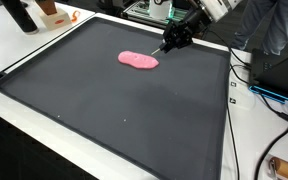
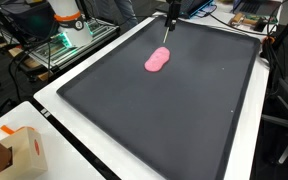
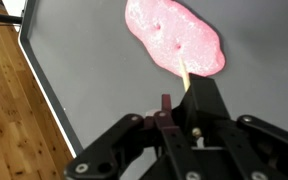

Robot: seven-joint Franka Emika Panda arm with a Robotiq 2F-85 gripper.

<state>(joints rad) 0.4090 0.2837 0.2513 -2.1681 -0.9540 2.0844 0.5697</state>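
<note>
A flat pink lump (image 1: 138, 61) of soft dough-like stuff lies on a large dark mat (image 1: 114, 110) near its far edge. It shows in both exterior views (image 2: 158, 61) and fills the top of the wrist view (image 3: 174, 38). My gripper (image 1: 177, 36) hovers just beyond the lump, low over the mat (image 2: 174, 110). The gripper (image 3: 181, 112) is shut on a thin pale stick (image 3: 185, 72) that points down at the lump. The stick's tip (image 1: 158, 49) sits at the lump's edge; I cannot tell whether it touches. The gripper also shows in an exterior view (image 2: 170, 14).
The mat has a raised black rim (image 3: 46, 95) and lies on a white table (image 1: 24, 45). A cardboard box (image 2: 19, 150) stands at one table corner. Cables (image 1: 269, 95) run along one side. Bottles and boxes (image 1: 44, 12) stand beyond the mat.
</note>
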